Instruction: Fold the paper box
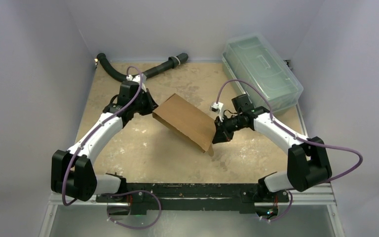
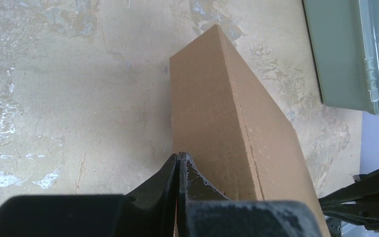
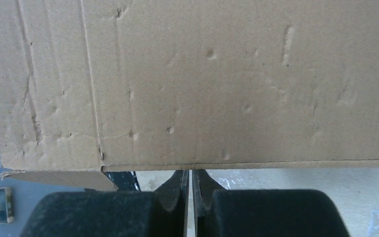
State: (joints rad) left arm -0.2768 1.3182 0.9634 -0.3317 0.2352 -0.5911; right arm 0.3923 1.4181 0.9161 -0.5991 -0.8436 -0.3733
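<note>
Left gripper and right gripper, both pinched shut on thin edges of the mid-frame paper box, could lose it if they twist

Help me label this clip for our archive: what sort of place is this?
Probably a robotics lab work cell: a left arm and right arm bolted at the near edge of a scuffed table, plain walls boxing it in, and a paper box between the arms.
</note>
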